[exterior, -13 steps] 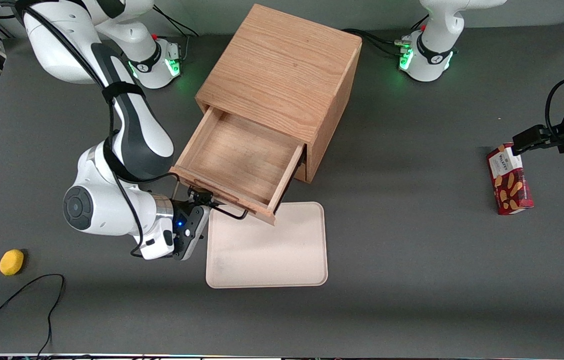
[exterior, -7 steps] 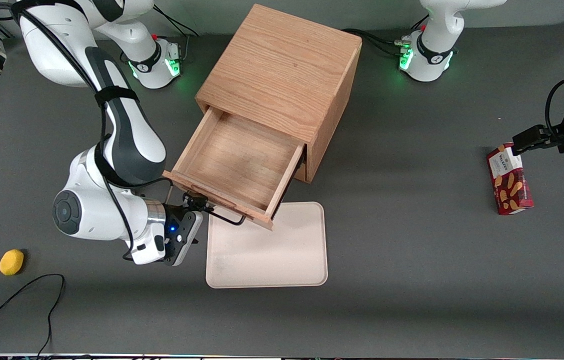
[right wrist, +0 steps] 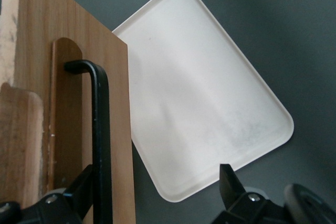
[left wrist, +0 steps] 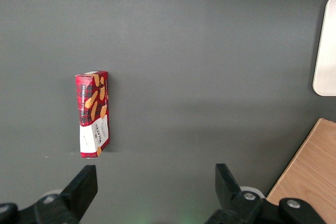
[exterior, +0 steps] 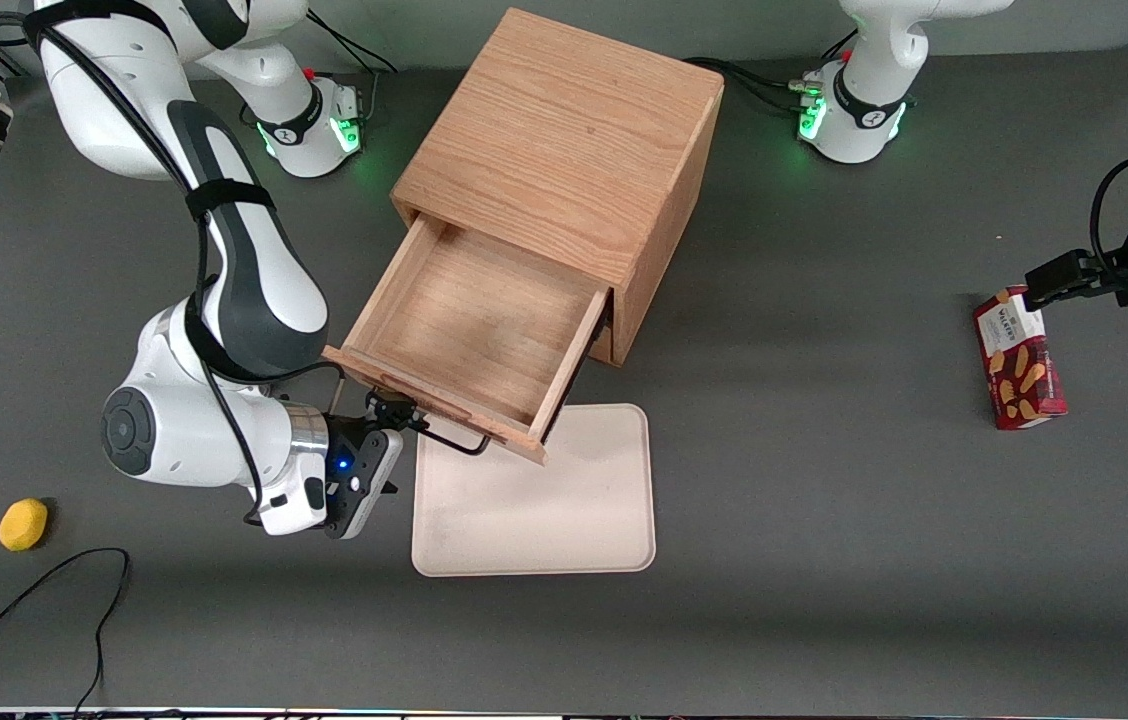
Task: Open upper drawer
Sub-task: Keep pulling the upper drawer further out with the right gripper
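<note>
The upper drawer [exterior: 469, 320] of the light-oak cabinet [exterior: 564, 130] stands pulled far out, and its wooden inside is bare. Its long black wire handle [exterior: 451, 437] runs along the drawer front nearest the front camera. My right gripper [exterior: 392, 412] is at the end of the handle toward the working arm's end of the table. In the right wrist view the gripper [right wrist: 157, 195] is open, with its fingers wide apart. The handle bar [right wrist: 101, 129] stands between them, close against one finger [right wrist: 84, 184]. The lower drawer is hidden under the upper one.
A cream tray [exterior: 544, 500] lies on the table just under and nearer the camera than the drawer front, and it shows in the right wrist view [right wrist: 199, 103]. A yellow object [exterior: 23, 524] and a black cable [exterior: 44, 590] lie toward the working arm's end. A red cookie box [exterior: 1019, 358] lies toward the parked arm's end.
The drawer has slid a little farther out of the cabinet, toward the camera. My right gripper moved with the handle the same way.
</note>
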`<action>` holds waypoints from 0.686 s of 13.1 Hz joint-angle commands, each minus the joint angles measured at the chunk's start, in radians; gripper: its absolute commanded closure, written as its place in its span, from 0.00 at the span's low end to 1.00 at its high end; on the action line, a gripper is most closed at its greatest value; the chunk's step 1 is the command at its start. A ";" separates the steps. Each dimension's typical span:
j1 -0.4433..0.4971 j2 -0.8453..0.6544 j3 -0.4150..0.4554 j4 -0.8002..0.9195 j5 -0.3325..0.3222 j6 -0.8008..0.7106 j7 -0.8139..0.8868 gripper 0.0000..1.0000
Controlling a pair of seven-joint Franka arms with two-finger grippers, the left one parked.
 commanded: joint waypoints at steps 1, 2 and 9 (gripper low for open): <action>-0.014 0.034 0.008 0.048 0.047 0.035 -0.030 0.00; -0.012 0.039 0.008 0.048 0.047 0.051 -0.030 0.00; -0.023 0.062 0.008 0.084 0.053 0.075 -0.051 0.00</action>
